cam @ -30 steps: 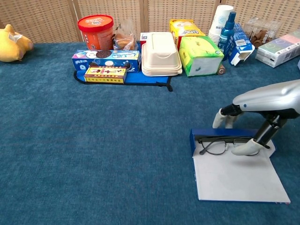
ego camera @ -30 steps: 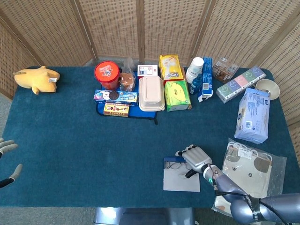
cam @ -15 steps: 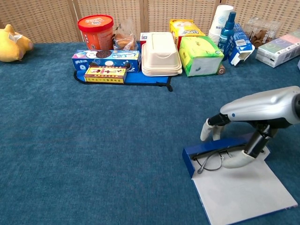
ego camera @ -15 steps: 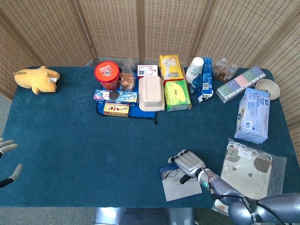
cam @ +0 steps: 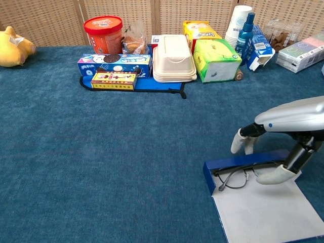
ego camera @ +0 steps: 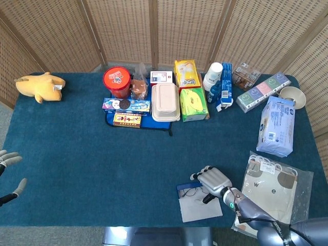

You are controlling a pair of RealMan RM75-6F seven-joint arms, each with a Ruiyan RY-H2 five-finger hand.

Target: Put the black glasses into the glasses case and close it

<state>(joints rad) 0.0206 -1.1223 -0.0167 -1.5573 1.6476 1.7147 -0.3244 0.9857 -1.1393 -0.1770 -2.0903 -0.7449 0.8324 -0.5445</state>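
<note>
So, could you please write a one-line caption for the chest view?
Right robot hand grips the raised edge of the open blue glasses case, the black glasses lying in it, snack boxes behind.

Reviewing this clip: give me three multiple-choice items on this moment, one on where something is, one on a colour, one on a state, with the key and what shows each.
1. Where do the black glasses lie?
A. in the open glasses case
B. beside the red tub
C. on the yellow plush toy

2. What colour is the case's raised edge?
A. red
B. blue
C. green

3. How is the case's lid?
A. shut
B. missing
C. open, lying flat

Key: 1 A, the chest view shows the frames in the case, under the right hand. 2 B, the rim is blue in both views. 3 C, the pale flap lies spread on the table.
</note>
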